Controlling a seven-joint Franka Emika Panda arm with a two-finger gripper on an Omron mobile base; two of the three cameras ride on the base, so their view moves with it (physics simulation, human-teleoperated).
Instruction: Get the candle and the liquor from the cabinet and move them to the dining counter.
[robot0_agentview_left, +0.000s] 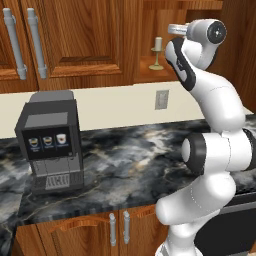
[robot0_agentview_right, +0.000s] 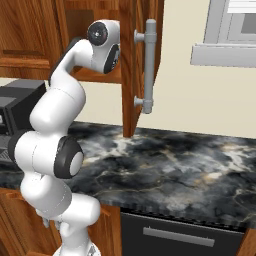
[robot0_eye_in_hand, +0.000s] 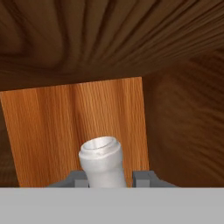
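Observation:
In the hand view my gripper (robot0_eye_in_hand: 111, 178) is shut on the liquor (robot0_eye_in_hand: 101, 161). Its pale cap and narrow neck stand upright between the two dark fingertips (robot0_eye_in_hand: 142, 177). Behind it are the wooden back and side walls of the cabinet (robot0_eye_in_hand: 74, 127). From the left base view, the candle (robot0_agentview_left: 158, 50) stands on the shelf of the open cabinet (robot0_agentview_left: 80, 35), cream in an olive-gold holder, just left of my wrist (robot0_agentview_left: 210, 32). The arm reaches up into the cabinet opening and its hand hides the fingers there. The dining counter is out of view.
The cabinet's open door (robot0_agentview_right: 131, 65) with its grey bar handle (robot0_agentview_right: 150, 65) juts out right of my arm. A black coffee machine (robot0_agentview_left: 50, 140) stands on the marbled worktop (robot0_agentview_left: 130, 165). A wall outlet (robot0_agentview_left: 161, 99) and a window (robot0_agentview_right: 235, 30) are behind.

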